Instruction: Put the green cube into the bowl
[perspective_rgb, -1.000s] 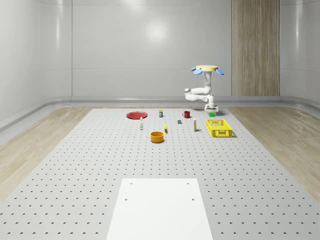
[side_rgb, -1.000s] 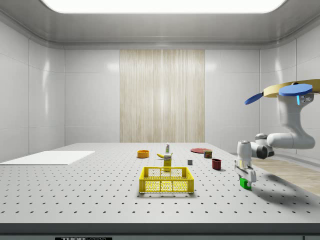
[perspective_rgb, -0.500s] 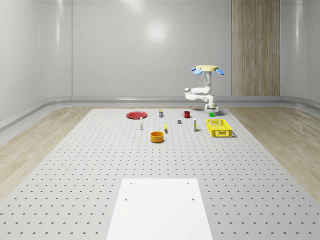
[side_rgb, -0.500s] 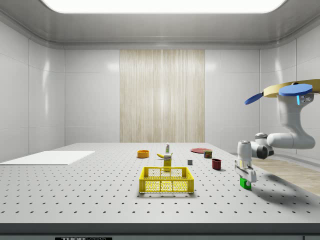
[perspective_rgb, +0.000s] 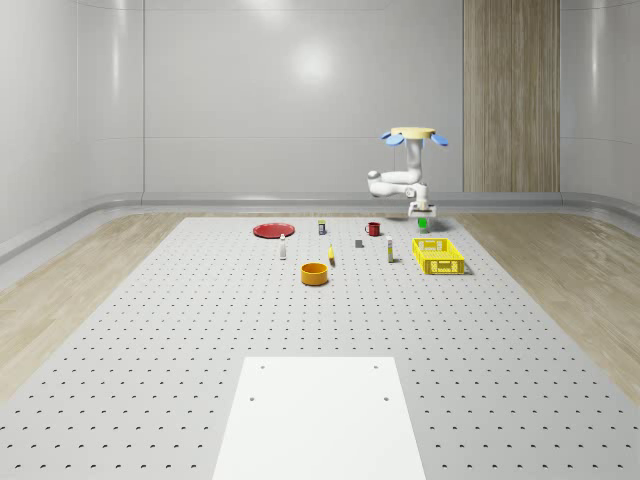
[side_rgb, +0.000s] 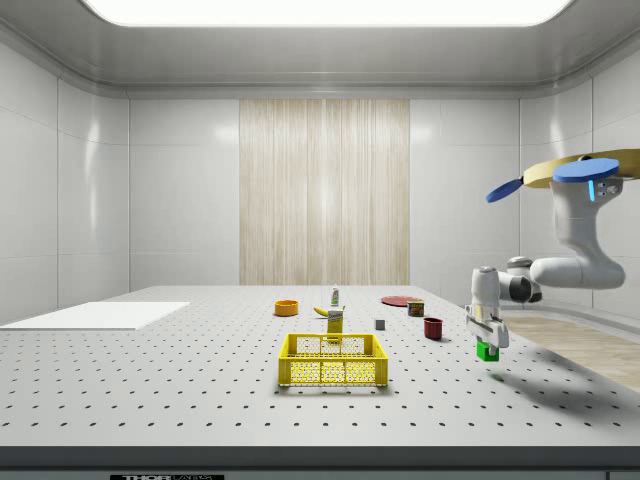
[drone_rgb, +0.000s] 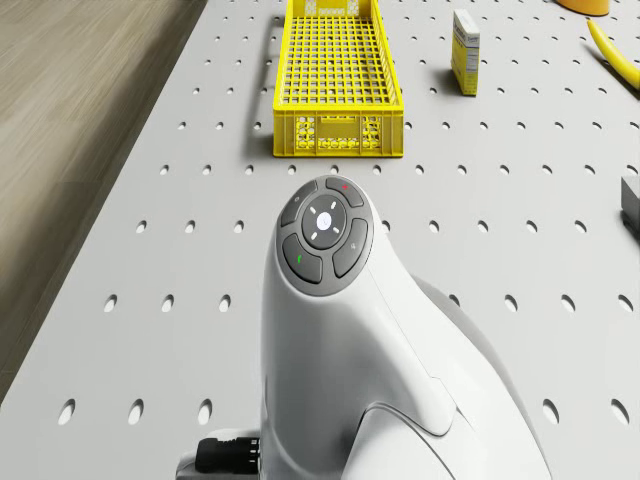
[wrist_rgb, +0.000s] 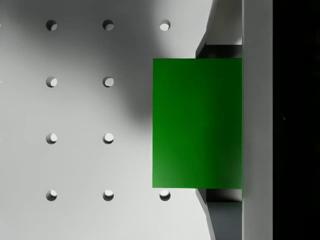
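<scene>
The green cube (perspective_rgb: 422, 221) hangs a little above the table, with my gripper (side_rgb: 487, 343) shut on it; its shadow lies on the table below. In the wrist view the green cube (wrist_rgb: 197, 122) sits between the two fingers. The drone (perspective_rgb: 413, 135) hovers over the table's far right part in the whole-scene view, behind the yellow basket, with the arm (drone_rgb: 330, 300) bent down in front of it. The orange bowl (perspective_rgb: 315, 273) stands on the table to the whole-scene view's left of the basket, well apart from the gripper; it is also in the side view (side_rgb: 286, 307).
A yellow basket (perspective_rgb: 438, 256) stands near the gripper. A red mug (perspective_rgb: 373, 229), a banana (perspective_rgb: 331, 256) and small boxes (drone_rgb: 465, 38) lie between the cube and the bowl. A white mat (perspective_rgb: 320, 415) covers the table's near end.
The gripper has risen with the green cube, which has left the table. The drone and arm sit slightly higher than before.
</scene>
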